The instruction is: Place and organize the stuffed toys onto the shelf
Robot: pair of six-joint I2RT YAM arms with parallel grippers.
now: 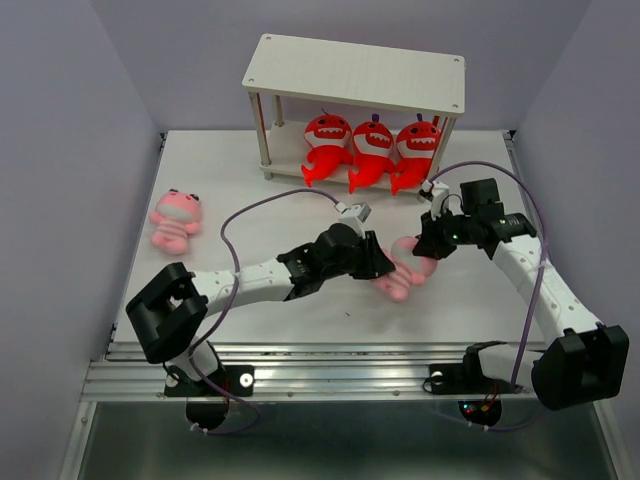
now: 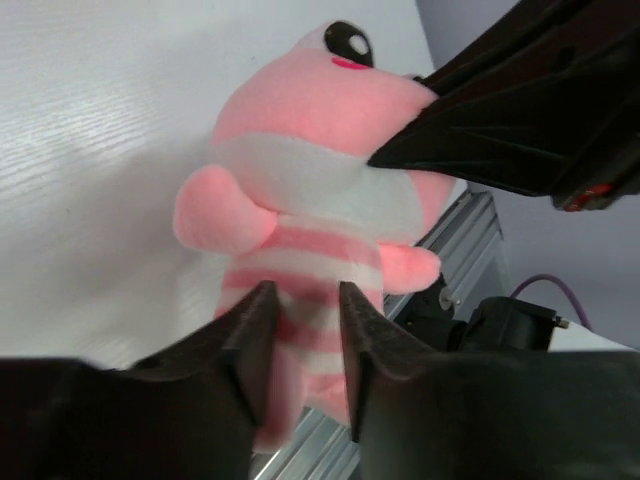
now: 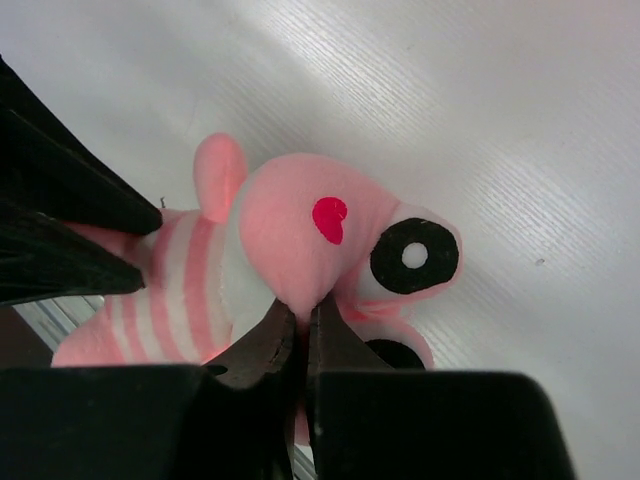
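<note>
The white table [image 1: 270, 200] is seen almost whole from above; its near edge is only partly covered by the arms. The shelf [image 1: 355, 72] is placed at the far side. Its top board is bare, and the back of the lower board is hidden under it. On the lower board, toward the right end, the three red toys [image 1: 373, 150] are seated side by side, with the tails hanging over the front edge.

The lone pink toy [image 1: 176, 220] is laid on the table, in front of the shelf and well to its left. The handled pink toy [image 1: 405, 272] is found in front of the right end of the shelf, between both grippers. From above much of it is seen, and only parts are covered by the black housings.

The left gripper [image 2: 305, 295] is set at the striped lower body. Its fingers [image 2: 255, 330] are parted by a narrow gap, and the stripes are seen in the gap. Whether the plush is pressed by them cannot be told, and the feet are cut off behind them.

The right gripper [image 3: 297, 315] is set at the head. Its fingers [image 3: 265, 345] are pressed almost together, with a fold of pink plush pinched between them. One eye is partly hidden behind them.
</note>
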